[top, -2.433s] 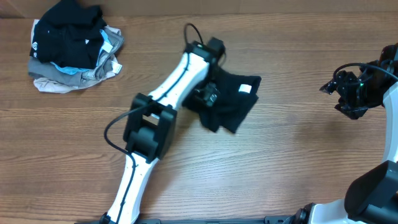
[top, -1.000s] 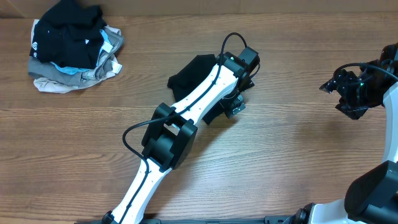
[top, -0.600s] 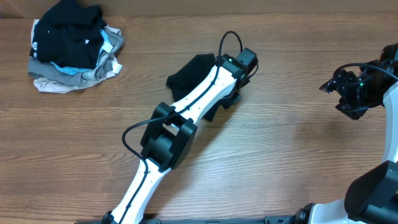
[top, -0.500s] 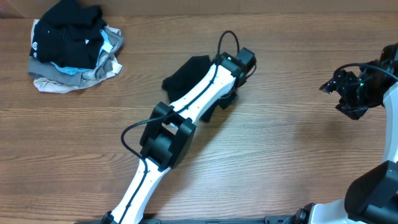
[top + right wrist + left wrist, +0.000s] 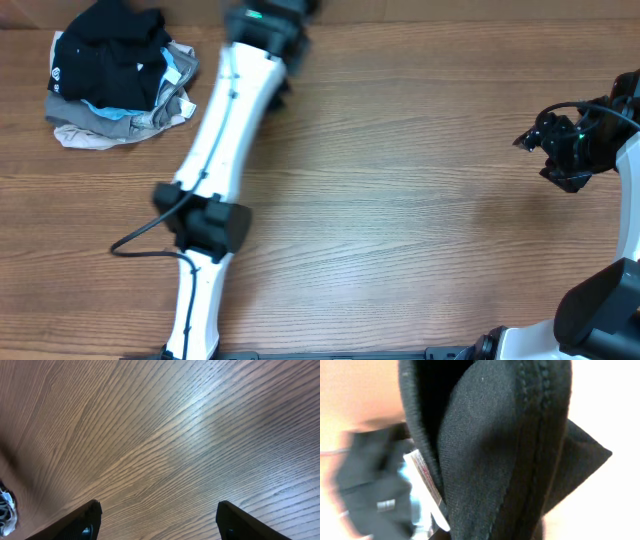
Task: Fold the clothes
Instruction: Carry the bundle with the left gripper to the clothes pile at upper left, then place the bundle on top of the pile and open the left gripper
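While the black T-shirt (image 5: pixel 490 450) lay in the middle of the surface (image 5: pixel 400 220) a moment ago, that spot is bare wood now. The left arm (image 5: pixel 215 160) has swung far over to the back edge, close to the pile of other clothes (image 5: pixel 115 85), and it took the shirt along. From the left wrist, black cloth fills nearly the whole view, so the left jaws are pinched tight on a thin bit of it, and the shirt hangs right at them. That looks like a lift to move it or shake it out, not a fold yet. The right jaws stand wide over bare wood, well apart from the shirt, holding nothing
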Tool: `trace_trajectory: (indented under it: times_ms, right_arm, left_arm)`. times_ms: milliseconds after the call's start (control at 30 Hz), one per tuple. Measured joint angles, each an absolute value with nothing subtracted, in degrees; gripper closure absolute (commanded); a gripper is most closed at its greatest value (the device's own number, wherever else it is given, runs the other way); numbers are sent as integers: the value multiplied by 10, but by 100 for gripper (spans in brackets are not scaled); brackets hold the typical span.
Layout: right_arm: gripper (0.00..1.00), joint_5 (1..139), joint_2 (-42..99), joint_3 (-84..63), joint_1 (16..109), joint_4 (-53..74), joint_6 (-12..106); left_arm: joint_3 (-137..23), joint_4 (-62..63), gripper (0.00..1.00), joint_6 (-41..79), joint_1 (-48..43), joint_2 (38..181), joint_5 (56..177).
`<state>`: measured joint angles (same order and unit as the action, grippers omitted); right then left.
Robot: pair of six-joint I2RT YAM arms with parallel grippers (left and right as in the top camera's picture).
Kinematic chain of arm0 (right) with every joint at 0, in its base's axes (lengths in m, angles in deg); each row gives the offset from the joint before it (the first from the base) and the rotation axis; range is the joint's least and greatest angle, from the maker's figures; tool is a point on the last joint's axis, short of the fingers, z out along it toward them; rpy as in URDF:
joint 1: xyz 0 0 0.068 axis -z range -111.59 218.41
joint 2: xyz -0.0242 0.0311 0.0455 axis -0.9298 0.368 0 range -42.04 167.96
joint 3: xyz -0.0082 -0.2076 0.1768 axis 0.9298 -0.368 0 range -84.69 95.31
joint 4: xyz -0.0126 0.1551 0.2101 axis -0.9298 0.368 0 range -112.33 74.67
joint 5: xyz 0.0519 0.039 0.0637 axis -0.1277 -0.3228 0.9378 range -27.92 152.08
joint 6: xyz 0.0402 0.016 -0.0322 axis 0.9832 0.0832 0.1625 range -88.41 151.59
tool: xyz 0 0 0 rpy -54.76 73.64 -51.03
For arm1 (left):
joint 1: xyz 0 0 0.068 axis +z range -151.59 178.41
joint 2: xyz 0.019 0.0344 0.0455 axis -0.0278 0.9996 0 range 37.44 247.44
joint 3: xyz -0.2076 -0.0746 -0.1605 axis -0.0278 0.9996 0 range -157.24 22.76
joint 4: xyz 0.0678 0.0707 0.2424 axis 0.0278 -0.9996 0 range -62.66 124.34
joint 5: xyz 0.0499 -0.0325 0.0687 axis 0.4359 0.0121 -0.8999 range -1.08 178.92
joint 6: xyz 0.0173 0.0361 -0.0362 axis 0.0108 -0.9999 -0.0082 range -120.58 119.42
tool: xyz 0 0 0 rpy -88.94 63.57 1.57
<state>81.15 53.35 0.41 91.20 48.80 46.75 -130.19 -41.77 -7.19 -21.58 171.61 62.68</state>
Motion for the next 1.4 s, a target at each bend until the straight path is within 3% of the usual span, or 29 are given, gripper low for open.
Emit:
trace_trajectory:
  times_ms: [300, 633, 1000, 1400]
  right_arm:
    - [23, 812, 534, 4, 912, 502, 467]
    - [22, 811, 534, 4, 912, 513, 467]
    - [23, 811, 534, 4, 912, 516, 467]
    - [22, 811, 534, 4, 912, 533, 467]
  left_arm:
    - [-1311, -254, 96, -184, -71, 1706, 530]
    - [-1313, -141, 96, -290, 6, 1706, 513]
    - [-1325, -147, 96, -299, 62, 1686, 528]
    - [-1316, -208, 96, -308, 173, 1679, 706]
